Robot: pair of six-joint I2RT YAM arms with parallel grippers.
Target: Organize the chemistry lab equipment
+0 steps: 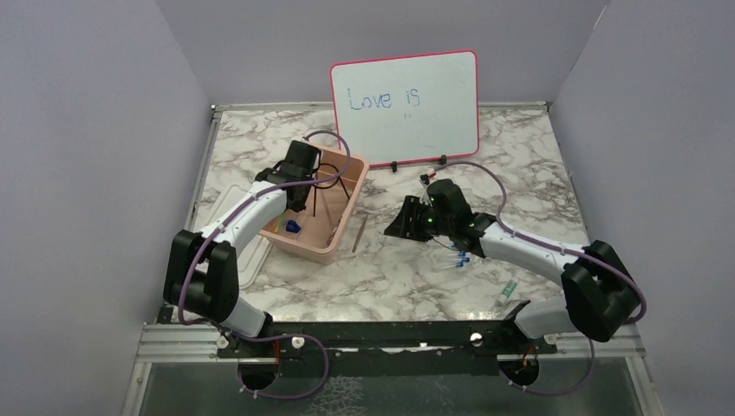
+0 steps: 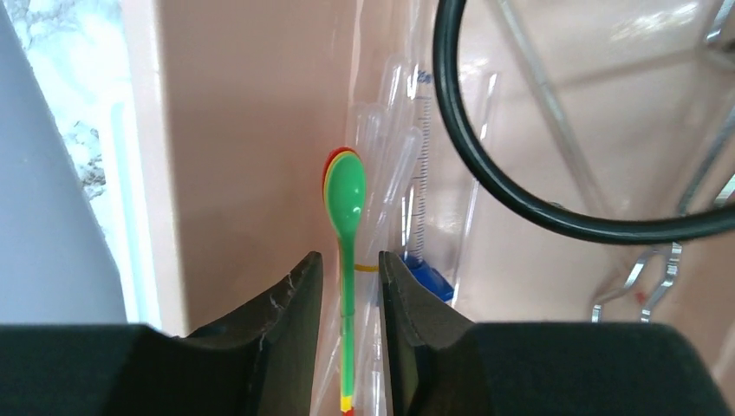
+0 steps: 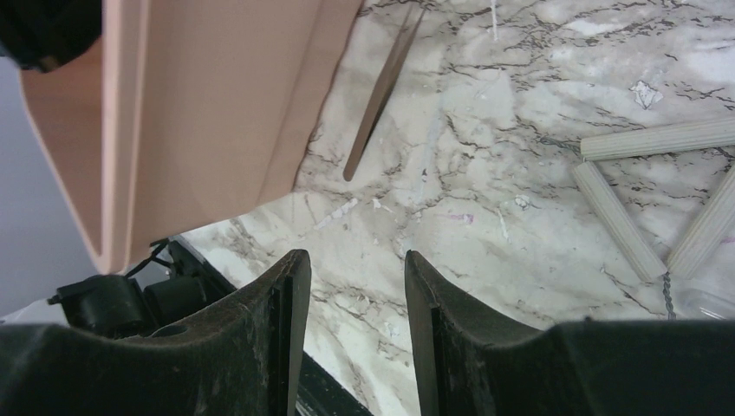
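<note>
Left gripper (image 2: 348, 260): fingers parted narrowly. The green spoon (image 2: 346, 199) handle is seen in the gap and does not look pinched. Its long axis is in line with the fingers, bowl pointing away. The spoon is laid along the tub (image 2: 251, 130) inner wall, beside clear pipettes (image 2: 420, 147). The tripod ring (image 2: 485, 173) is stood to the right in the same tub.

Right gripper (image 3: 356, 256): fingers open, nothing held, hung over the table (image 3: 485, 286). The tongs (image 3: 381, 95) are found ahead and slightly left of these fingers, just beside the tub's outer wall, long axis running away from them. The right arm is judged nearer. The closing line is already roughly across the tongs, so mostly a forward reach is judged needed.
</note>
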